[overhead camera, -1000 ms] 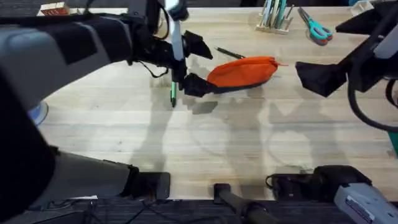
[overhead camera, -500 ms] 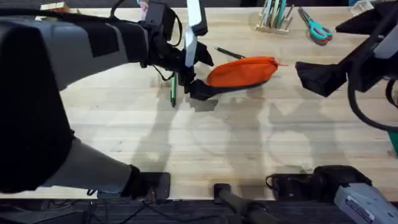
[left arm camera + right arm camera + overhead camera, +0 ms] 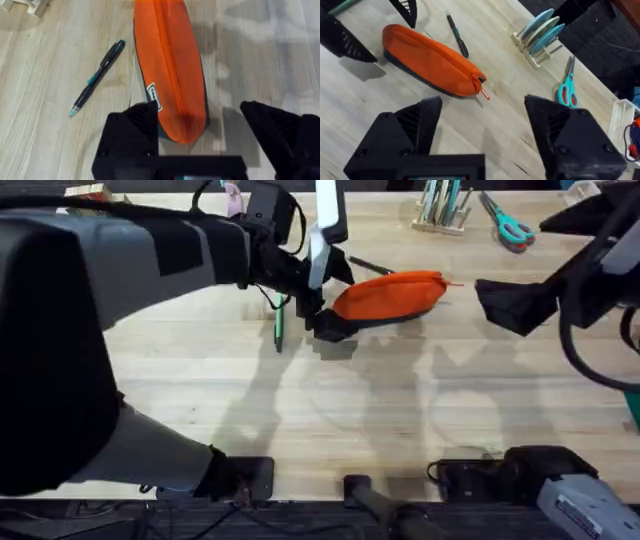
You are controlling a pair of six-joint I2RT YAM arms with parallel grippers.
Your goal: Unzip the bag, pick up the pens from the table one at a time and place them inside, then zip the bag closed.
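The orange bag [image 3: 392,293] lies on the table [image 3: 300,400] at the back centre, its zipper shut along the top [image 3: 167,60]. My left gripper [image 3: 328,296] is open and straddles the bag's left end, one finger on each side [image 3: 132,130]. Behind the bag lies the black pen [image 3: 368,265], also seen as the black pen [image 3: 97,77] beside the pouch. The green pen [image 3: 278,332] lies left of the bag, partly under my left arm. My right gripper [image 3: 545,262] hovers open to the right of the bag [image 3: 430,60], near its red zipper pull [image 3: 484,94], holding nothing.
A wooden stand with pale and blue plates and teal-handled scissors [image 3: 508,225] sit at the back right. A small wooden piece [image 3: 88,194] lies at the back left. Bare tabletop stretches in front of the bag.
My left gripper has moved right, away from the green pen, and now brackets the bag's left end. The right arm has stayed still.
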